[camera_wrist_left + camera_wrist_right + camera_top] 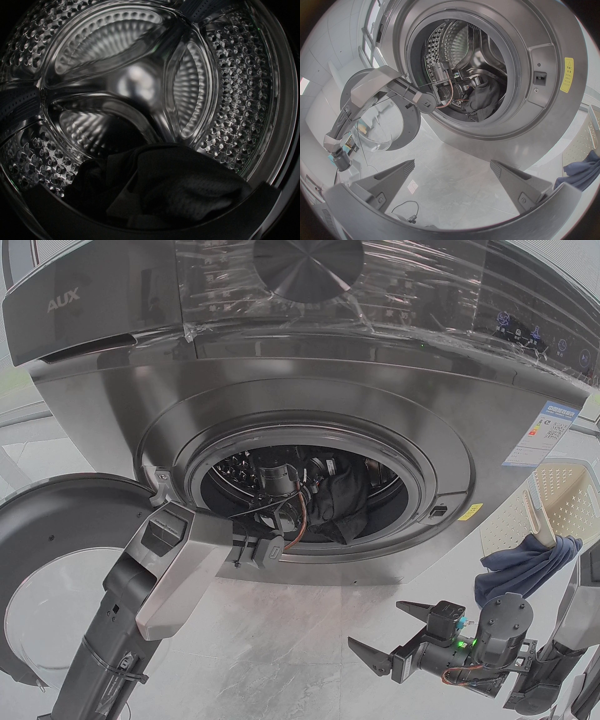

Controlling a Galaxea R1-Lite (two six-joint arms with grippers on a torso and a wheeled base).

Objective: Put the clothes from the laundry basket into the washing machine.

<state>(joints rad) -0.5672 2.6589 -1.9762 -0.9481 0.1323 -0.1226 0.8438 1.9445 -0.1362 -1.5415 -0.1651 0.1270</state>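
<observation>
The black garment (342,499) lies in the drum (237,78), my left gripper (319,471) beside it; I cannot tell whether it grips. A blue garment (525,565) hangs over the basket (562,496) rim, yet to load. My right gripper (376,624) hovers spread, empty.

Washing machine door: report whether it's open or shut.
Open. The door is swung aside on the left, exposing the drum and a dark garment inside.

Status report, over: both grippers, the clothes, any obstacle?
Left gripper inside drum, beside black garment. Right gripper open, empty, above floor. Blue garment over laundry basket rim. Door open.
</observation>
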